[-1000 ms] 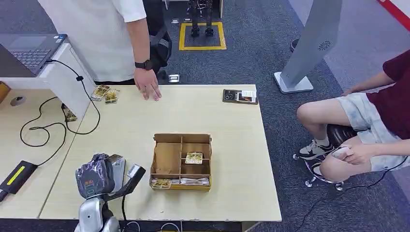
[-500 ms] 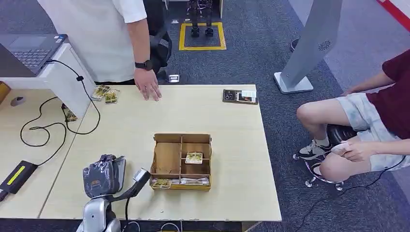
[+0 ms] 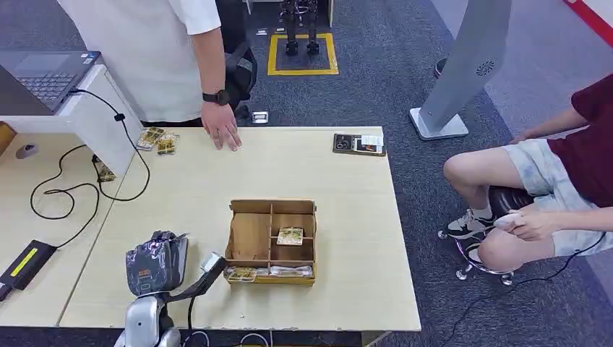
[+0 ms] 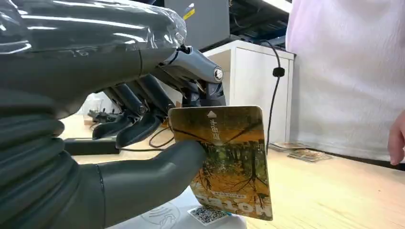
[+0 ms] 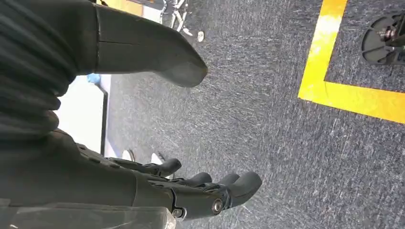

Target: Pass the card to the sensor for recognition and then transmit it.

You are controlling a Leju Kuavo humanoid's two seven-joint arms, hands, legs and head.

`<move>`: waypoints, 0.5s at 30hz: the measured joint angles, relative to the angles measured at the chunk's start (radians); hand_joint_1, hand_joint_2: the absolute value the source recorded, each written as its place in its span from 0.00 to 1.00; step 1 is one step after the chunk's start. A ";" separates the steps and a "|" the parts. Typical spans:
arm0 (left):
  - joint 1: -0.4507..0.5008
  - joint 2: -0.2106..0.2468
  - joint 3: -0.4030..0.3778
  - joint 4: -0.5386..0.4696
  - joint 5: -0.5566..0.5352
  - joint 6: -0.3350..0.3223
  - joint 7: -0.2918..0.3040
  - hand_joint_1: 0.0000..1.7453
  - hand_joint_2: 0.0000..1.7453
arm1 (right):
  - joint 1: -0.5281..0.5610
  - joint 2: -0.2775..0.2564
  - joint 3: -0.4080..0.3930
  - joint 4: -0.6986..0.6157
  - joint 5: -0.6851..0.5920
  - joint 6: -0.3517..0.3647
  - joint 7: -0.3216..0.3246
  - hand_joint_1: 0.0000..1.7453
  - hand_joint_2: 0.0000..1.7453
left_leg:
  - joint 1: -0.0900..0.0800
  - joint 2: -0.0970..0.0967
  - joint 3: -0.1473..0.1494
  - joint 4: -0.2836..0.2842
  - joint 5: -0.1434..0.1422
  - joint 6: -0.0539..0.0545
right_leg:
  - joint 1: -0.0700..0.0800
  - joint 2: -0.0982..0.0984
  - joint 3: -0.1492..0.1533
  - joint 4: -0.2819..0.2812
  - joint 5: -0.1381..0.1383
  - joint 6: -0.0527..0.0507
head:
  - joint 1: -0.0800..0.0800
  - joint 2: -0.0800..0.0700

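left hand [image 3: 156, 262] has dropped lower over the near-left table [image 3: 347, 195] edge, card [image 4: 224, 160] pinched between thumb and fingers just above a white pad with a qr mark, likely the sensor [image 4: 191, 214]; recognition looks underway. right hand [image 5: 191, 191] hangs empty, fingers apart, over carpet. person's hand [image 3: 220, 131] rests at far edge; divided wooden tray [image 3: 272, 242] sits mid-table.

Card [image 4: 224, 162]: orange-yellow w/ dark tree print; brown box [image 3: 272, 242]; pale wood table [image 3: 347, 195].

Robot body: silver arm, grey robot hands.
The left robot hand [image 4: 143, 138] has a glossy clear-wrapped back, grey ribbed wrist cover, thick grey thumb, dark fingers [image 4: 138, 129] and a silver knuckle screw; the right robot hand [image 5: 157, 186] matches.
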 joint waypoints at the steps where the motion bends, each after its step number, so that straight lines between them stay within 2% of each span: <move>1: 0.000 0.000 0.000 0.000 0.000 0.000 0.000 1.00 1.00 | 0.000 0.000 0.000 0.000 0.000 0.000 0.002 0.00 1.00 | 0.000 0.000 0.000 0.000 0.000 0.000 | 0.000 0.000 0.000 0.000 0.000 0.000 | 0.000 0.000; 8: 0.000 0.002 -0.007 0.000 0.001 -0.013 0.000 1.00 1.00 | 0.001 0.000 0.000 0.000 0.000 -0.002 0.002 0.00 1.00 | 0.000 0.000 0.000 0.000 0.000 0.000 | 0.000 0.000 0.000 0.000 0.000 0.000 | 0.000 0.000; 15: -0.001 0.002 -0.016 0.000 0.011 -0.067 -0.004 1.00 1.00 | 0.002 0.000 0.000 0.000 0.000 -0.002 -0.001 0.00 1.00 | 0.000 0.000 0.000 0.000 0.000 0.000 | 0.000 0.000 0.000 0.000 0.000 0.000 | 0.000 0.000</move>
